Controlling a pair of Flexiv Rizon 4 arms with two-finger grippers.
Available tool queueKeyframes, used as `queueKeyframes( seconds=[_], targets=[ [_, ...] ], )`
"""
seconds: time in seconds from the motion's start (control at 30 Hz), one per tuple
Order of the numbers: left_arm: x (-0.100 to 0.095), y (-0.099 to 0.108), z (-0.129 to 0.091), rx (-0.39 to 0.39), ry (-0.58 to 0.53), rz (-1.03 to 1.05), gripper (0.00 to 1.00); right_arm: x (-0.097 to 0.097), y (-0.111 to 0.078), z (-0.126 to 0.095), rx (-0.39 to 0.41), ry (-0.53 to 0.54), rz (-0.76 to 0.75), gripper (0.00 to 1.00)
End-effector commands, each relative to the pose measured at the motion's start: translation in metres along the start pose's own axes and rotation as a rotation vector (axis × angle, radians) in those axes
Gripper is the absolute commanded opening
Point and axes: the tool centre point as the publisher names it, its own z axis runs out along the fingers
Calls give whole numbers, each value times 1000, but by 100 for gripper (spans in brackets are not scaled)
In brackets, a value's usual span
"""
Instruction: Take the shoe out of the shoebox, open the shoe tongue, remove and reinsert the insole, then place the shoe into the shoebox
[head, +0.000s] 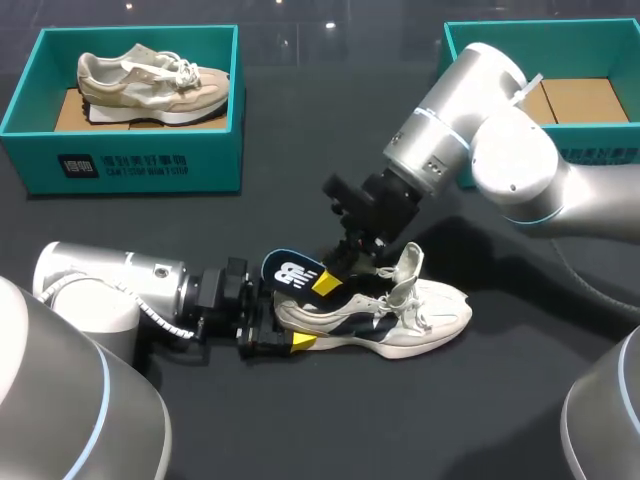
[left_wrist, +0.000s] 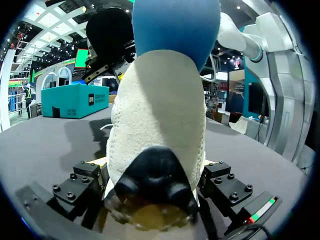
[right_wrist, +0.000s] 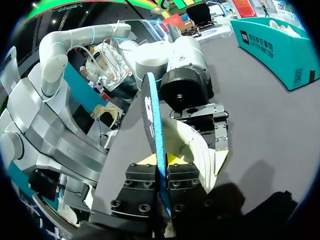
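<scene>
On the table (head: 300, 430), left tool (head: 286, 324) clamps the shoe (head: 420, 318) by its heel; right tool (head: 328, 284) pinches the insole (head: 290, 270). Advise a firm heel hold, moving the insole lengthwise.

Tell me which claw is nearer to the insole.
Right. The right claw is shut on the dark blue insole at the shoe's opening; the left claw is shut on the shoe's heel, just beside the insole.
</scene>
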Motion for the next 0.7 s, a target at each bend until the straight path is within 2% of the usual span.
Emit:
queueKeyframes(
  seconds=[0.03, 0.27, 0.3, 0.67, 0.7],
  targets=[
    [0, 1, 0, -1, -1, 0, 0, 1, 12, -4, 27, -1, -35, 0],
    [0, 1, 0, -1, -1, 0, 0, 16, 49, -22, 71, 2, -183, 0],
    [0, 1, 0, -1, -1, 0, 0, 21, 56, -25, 97, -4, -203, 0],
    [0, 1, 0, -1, -1, 0, 0, 21, 56, -25, 97, -4, -203, 0],
    [0, 1, 0, -1, -1, 0, 0, 19, 61, -24, 94, 13, -213, 0]
  ],
)
